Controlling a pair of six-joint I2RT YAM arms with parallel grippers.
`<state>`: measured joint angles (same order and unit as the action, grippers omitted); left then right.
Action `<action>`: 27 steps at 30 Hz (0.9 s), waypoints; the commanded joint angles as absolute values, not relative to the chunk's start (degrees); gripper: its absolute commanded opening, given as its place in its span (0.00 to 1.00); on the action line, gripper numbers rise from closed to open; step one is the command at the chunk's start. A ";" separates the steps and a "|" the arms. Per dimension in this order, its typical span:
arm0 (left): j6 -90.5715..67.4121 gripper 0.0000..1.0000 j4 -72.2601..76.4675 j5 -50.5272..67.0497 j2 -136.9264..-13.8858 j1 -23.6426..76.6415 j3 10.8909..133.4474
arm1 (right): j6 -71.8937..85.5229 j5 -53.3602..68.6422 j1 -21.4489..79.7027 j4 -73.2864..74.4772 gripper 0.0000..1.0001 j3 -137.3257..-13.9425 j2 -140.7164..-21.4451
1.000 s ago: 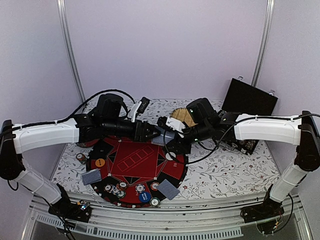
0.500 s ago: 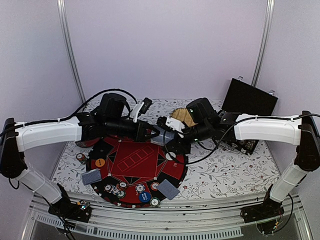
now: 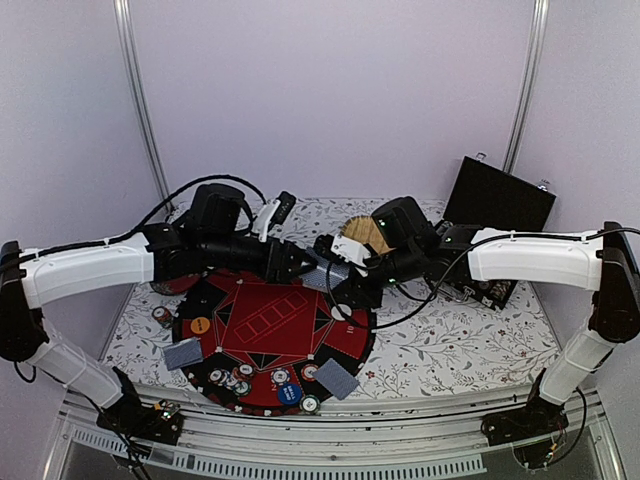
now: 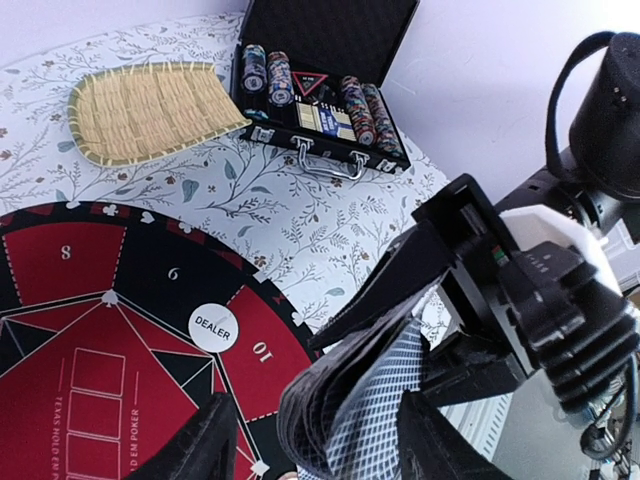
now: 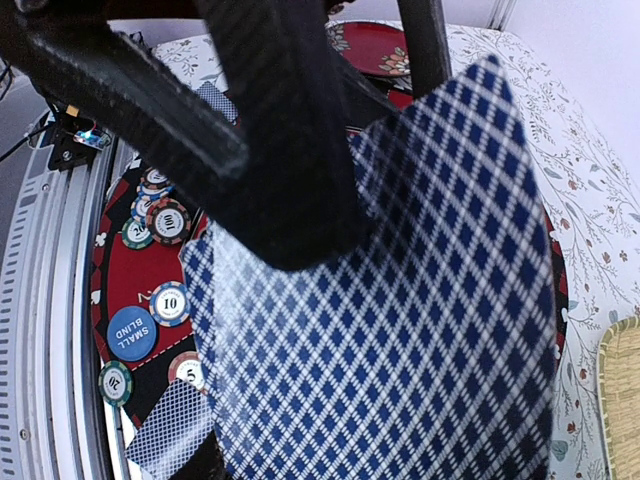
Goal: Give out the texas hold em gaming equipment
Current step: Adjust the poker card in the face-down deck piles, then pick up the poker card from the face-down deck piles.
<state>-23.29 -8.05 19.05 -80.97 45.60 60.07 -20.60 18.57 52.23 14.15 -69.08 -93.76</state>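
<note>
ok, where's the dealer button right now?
In the left wrist view the dealer button lies flat on the round poker mat, near its rim between the 9 and 10 marks; from above that is the mat's right side.

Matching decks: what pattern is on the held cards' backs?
The cards: blue-white diamond check; right wrist view.

your table (image 3: pixel 450 350) is covered by a white cloth printed with grey leaves and small flowers. a round red-and-black poker mat (image 3: pixel 262 325) lies left of centre, reaching close to the near edge. one chip (image 3: pixel 161 316) sits on the cloth just left of the mat. on the far side, an oval straw tray (image 4: pixel 150 110) lies just left of an open black chip case (image 4: pixel 330 30); you can't tell whether they touch. a small red patterned dish (image 5: pixel 370 45) sits beyond the mat's far-left rim, mostly hidden.
</note>
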 commanded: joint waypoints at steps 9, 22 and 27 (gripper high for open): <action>-22.99 0.21 -8.73 21.79 -78.35 44.37 59.37 | -20.92 18.19 52.37 14.24 0.44 -70.05 -92.72; -22.96 0.00 -8.45 26.25 -78.71 44.38 59.91 | -21.04 17.63 52.33 14.15 0.44 -69.81 -92.62; -23.39 0.00 -6.06 25.37 -75.04 44.06 57.83 | -21.27 17.31 51.63 13.71 0.44 -68.32 -91.96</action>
<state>-23.55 -8.27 25.10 -78.70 44.80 59.81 -20.67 18.09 52.12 14.17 -69.04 -93.73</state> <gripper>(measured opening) 0.011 0.441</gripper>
